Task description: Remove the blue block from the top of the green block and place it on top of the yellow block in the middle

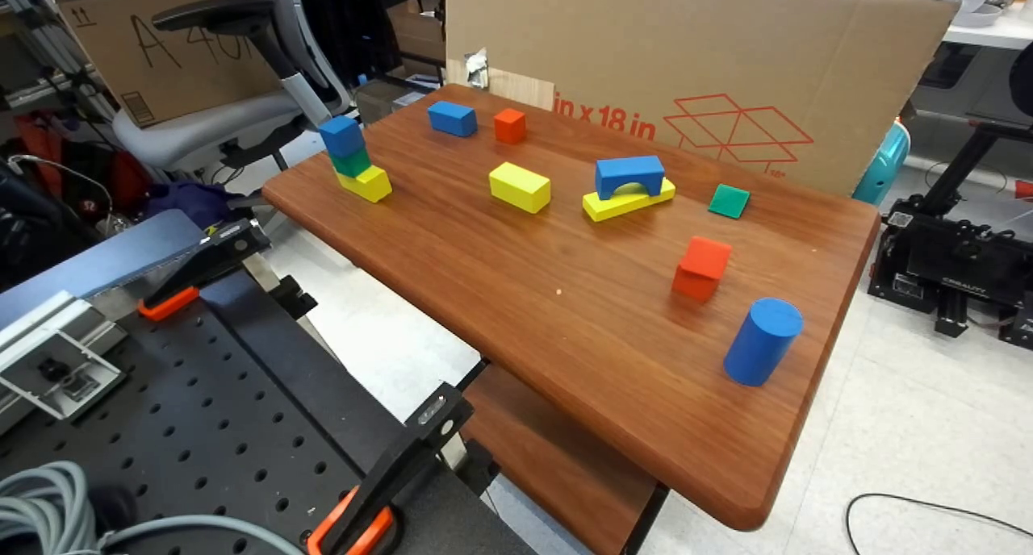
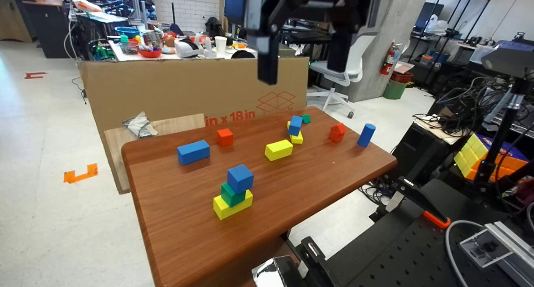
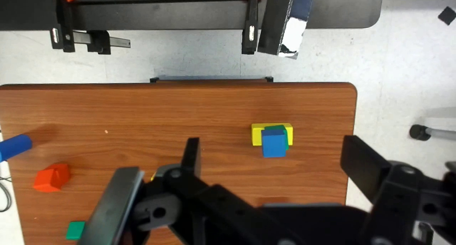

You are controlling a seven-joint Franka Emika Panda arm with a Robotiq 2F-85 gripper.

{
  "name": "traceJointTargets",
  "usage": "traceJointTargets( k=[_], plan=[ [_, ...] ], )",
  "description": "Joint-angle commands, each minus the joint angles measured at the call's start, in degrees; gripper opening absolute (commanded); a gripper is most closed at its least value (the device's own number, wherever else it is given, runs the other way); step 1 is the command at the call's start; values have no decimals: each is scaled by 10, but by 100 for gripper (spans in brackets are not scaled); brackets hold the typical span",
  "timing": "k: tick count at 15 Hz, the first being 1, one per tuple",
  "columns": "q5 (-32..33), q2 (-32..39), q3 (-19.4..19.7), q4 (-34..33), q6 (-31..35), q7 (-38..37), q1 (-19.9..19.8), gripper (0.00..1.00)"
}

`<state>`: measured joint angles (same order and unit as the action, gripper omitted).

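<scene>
The blue block (image 1: 342, 138) sits on the darker green block (image 1: 352, 163), which rests on a yellow brick (image 1: 367, 184) near a table end. This stack also shows in an exterior view, with the blue block (image 2: 240, 178) over the green block (image 2: 232, 195). The yellow block (image 1: 520, 187) in the middle stands alone with a bare top; it also shows here (image 2: 278, 150). My gripper (image 2: 302, 72) is open and empty, high above the table. In the wrist view the blue block (image 3: 274, 144) appears between the spread fingers (image 3: 273, 154), well below them. The middle yellow block is almost hidden there.
On the table (image 1: 500, 297) are a blue brick (image 1: 452, 118), an orange cube (image 1: 510, 126), a blue arch (image 1: 629, 173) on a yellow bar (image 1: 613, 208), a green piece (image 1: 729, 201), orange blocks (image 1: 700, 269) and a blue cylinder (image 1: 763, 341). A cardboard panel (image 1: 605, 47) stands behind.
</scene>
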<state>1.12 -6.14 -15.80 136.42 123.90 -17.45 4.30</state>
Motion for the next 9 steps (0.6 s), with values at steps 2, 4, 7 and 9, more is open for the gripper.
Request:
traceJointTargets(
  k=[2,4,7,9],
  plan=[
    [51,106,17,-78,-18,5,31,100],
    [66,137,24,-94,-17,0,41,100],
    [75,169,36,-107,-14,5,51,100],
    [73,187,43,-114,-10,6,57,100]
  ],
)
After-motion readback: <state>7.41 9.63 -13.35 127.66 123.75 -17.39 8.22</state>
